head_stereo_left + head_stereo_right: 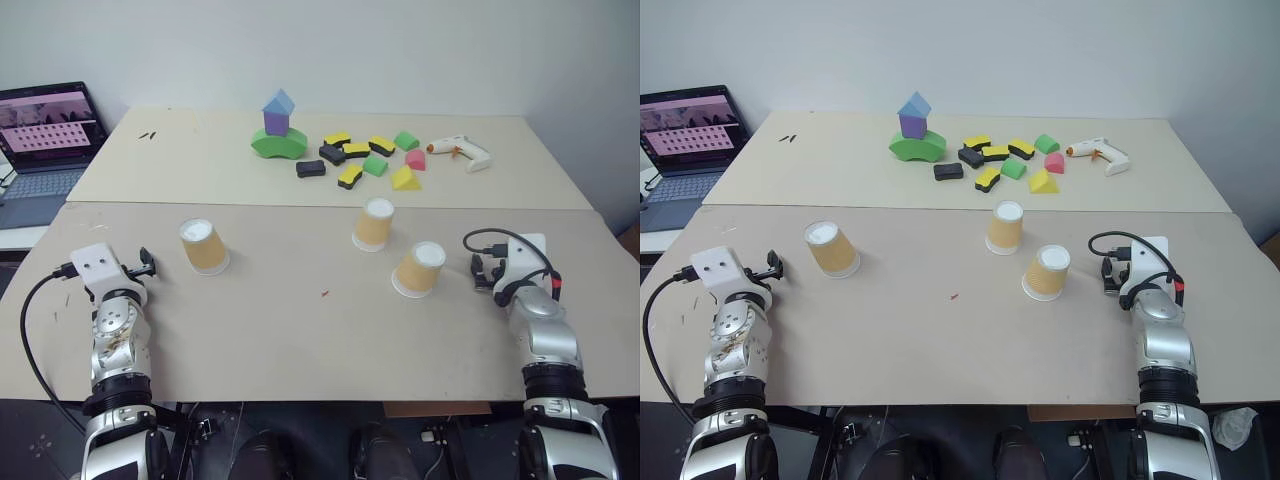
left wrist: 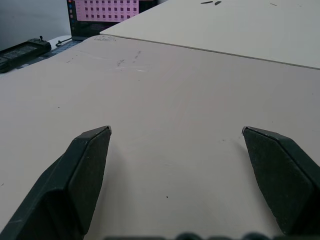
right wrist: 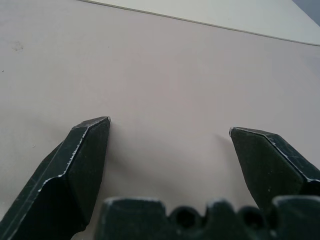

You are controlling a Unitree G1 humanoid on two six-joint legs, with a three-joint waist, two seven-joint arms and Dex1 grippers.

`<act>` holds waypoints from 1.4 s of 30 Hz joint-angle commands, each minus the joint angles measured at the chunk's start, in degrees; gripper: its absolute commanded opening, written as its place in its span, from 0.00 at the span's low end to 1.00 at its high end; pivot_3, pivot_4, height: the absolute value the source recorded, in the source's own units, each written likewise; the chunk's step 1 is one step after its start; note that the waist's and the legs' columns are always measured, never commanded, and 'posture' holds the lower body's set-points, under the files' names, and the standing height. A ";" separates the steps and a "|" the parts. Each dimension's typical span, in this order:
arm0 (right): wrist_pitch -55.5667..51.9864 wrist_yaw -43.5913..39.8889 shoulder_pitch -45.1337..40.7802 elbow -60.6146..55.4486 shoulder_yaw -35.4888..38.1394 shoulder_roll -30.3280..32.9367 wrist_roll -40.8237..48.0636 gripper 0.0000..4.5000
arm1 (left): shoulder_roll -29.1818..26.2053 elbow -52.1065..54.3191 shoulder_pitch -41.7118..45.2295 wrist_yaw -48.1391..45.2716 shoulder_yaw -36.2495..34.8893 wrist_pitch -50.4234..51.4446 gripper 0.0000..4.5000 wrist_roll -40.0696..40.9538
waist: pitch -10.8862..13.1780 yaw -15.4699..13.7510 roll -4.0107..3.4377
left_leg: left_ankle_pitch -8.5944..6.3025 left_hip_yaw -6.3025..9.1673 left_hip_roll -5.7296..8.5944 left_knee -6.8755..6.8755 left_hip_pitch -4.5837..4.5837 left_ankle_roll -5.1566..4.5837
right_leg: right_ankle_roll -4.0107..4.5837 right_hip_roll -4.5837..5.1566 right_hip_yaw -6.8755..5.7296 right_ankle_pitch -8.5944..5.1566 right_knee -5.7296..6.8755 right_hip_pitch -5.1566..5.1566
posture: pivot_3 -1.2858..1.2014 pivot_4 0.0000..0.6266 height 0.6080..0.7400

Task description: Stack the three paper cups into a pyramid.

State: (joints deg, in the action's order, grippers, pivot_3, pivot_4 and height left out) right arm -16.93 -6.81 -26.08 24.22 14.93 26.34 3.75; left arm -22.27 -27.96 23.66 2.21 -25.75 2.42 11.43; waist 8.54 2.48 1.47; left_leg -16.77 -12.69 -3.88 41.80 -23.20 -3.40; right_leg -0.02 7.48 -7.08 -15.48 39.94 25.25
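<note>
Three tan-orange paper cups stand apart on the near table, each with its white flat end up. One cup is on the left, one is right of centre, and the third stands just in front of it to the right. My left gripper hovers low near the left edge, a little left of the left cup, open and empty. Close to the right of the third cup, my right gripper is also open, with only bare table between its fingers.
On the far table stand a blue-purple-green block tower, several loose foam blocks and a white glue gun. A laptop sits at the far left. A seam divides the two tables.
</note>
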 commanded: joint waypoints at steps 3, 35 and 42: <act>0.05 0.73 0.94 -2.94 1.72 0.58 0.81 0.99 | -0.50 -1.43 2.96 1.25 -3.79 1.86 1.00 4.25 | 0.00 -0.09 0.00 | 0.00 0.00 0.00 0.00 0.00 0.00 | 0.00 0.00 -0.01 0.00 0.00 0.00 | 0.52 0.24 0.72; 3.58 -58.18 5.98 -2.74 -0.28 27.75 16.73 0.99 | -23.44 53.20 -7.12 -53.13 22.22 24.70 1.00 23.59 | -0.08 -0.87 -0.81 | 0.30 0.13 0.03 -0.30 0.32 0.28 | 0.22 -0.06 0.14 -0.11 0.04 -0.13 | 0.52 0.24 0.72; -4.47 -63.00 5.35 -15.26 -7.59 26.06 19.43 0.99 | -20.96 53.30 -6.79 -52.69 24.07 24.01 1.00 20.90 | -0.05 -0.25 -0.71 | 0.30 0.17 -0.09 -0.56 0.47 0.27 | 0.29 -0.17 0.06 -0.07 -0.28 -0.30 | 0.52 0.24 0.72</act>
State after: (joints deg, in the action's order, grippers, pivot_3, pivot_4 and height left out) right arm -20.76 -71.56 -18.42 11.55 8.53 53.16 23.63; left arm -43.38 23.36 16.10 -50.29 -1.11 27.66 32.74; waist 8.49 2.23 0.76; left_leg -16.47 -12.52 -3.97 41.27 -22.73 -3.12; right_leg 0.27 7.32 -7.02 -15.55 39.67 24.93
